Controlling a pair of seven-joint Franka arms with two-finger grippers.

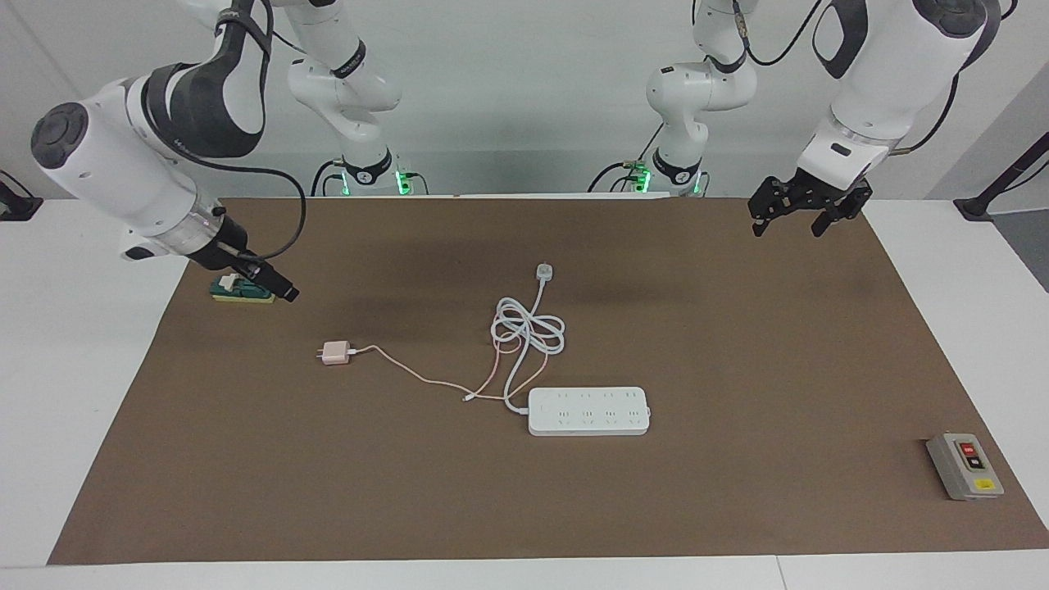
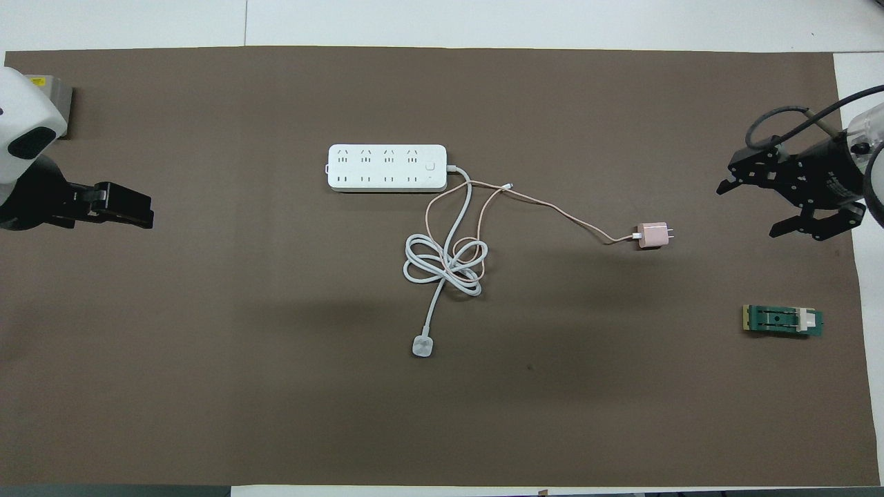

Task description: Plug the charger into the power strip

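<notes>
- Facing view: the charger (image 1: 333, 353) was seen lying on its side toward the right arm's end of the table, well apart from the power strip (image 1: 588, 410). The right gripper (image 1: 274, 287) was well above the table near a green block (image 1: 242, 288), which could be knocked by a careless approach. The left gripper (image 1: 787, 225) was held open and empty, waiting.
- Overhead view: the right gripper's jaws were shown spread wide, nothing held. The pink cable (image 2: 552, 207) was looped through the white cord (image 2: 445, 266), so a lift could probably be snagged and the strip dragged. Sideways prongs risked being misaligned.
</notes>
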